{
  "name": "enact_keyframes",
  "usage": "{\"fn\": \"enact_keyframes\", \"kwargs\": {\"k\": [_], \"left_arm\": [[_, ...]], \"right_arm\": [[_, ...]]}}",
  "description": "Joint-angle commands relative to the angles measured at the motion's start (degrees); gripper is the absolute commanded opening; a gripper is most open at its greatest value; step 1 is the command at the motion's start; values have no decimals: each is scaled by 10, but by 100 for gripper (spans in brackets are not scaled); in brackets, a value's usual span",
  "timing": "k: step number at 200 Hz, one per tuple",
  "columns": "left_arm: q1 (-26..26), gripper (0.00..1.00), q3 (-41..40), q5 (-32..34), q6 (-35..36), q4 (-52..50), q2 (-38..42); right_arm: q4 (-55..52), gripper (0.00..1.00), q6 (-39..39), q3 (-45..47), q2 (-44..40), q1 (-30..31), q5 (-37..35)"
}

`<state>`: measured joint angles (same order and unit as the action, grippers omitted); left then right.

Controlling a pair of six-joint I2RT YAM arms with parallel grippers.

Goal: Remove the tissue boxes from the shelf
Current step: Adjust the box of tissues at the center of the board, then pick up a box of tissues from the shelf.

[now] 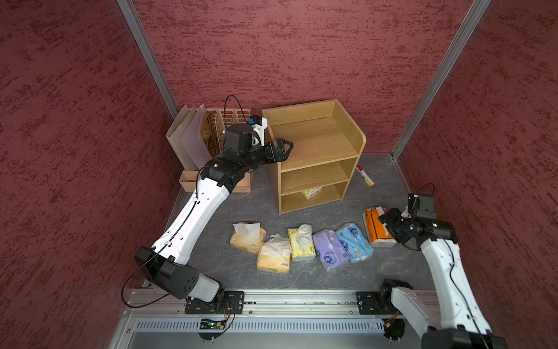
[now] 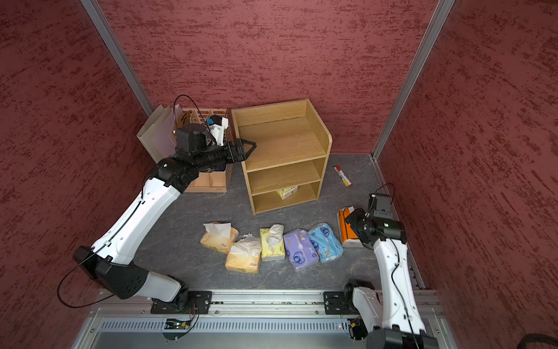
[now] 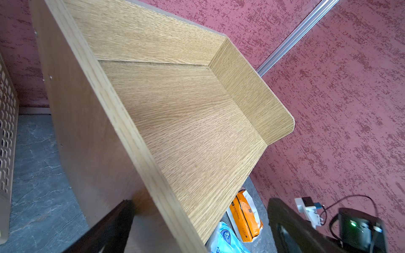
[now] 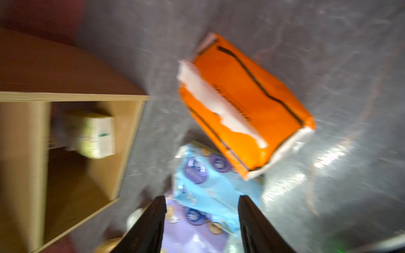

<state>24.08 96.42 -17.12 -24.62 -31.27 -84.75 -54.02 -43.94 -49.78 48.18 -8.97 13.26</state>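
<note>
Right gripper (image 4: pixel 202 198) parted, light blue pack (image 4: pixel 210 186) just ahead

White shells (image 1: pixel 208 205), black joints (image 1: pixel 169 276), cables (image 1: pixel 232 95), left gripper (image 1: pixel 287 148).

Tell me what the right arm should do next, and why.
Probably swing the right gripper toward the bottom tier of the shelf: its jaws stand open and empty, six tissue packs already lie on the table, and one pale yellow pack remains inside.
</note>
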Motion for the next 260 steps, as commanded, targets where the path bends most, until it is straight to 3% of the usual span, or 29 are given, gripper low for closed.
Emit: {"fn": "enact_keyframes", "kwargs": {"k": [1, 38, 73, 91, 115, 134, 191, 260], "left_arm": [[-2, 100, -2, -30, 5, 6, -3], [-2, 100, 4, -37, 4, 13, -14], [-2, 100, 21, -45, 9, 6, -30], [-2, 100, 30, -46, 15, -1, -33], [-2, 100, 32, -48, 17, -4, -30], [-2, 100, 32, -48, 20, -9, -28], [-3, 100, 33, -43, 26, -14, -32], [-3, 100, 42, -42, 30, -22, -43]], "right_arm": [[147, 58, -117, 67, -59, 30, 101], [301, 58, -195, 116, -24, 130, 63], [505, 58, -234, 125, 126, 259, 3], [596, 58, -253, 124, 197, 298, -33], [774, 58, -312, 197, 246, 314, -105], [832, 58, -324, 220, 272, 319, -145], [1034, 58, -353, 219, 449, 319, -118], [1059, 59, -350, 144, 562, 319, -95]]}}
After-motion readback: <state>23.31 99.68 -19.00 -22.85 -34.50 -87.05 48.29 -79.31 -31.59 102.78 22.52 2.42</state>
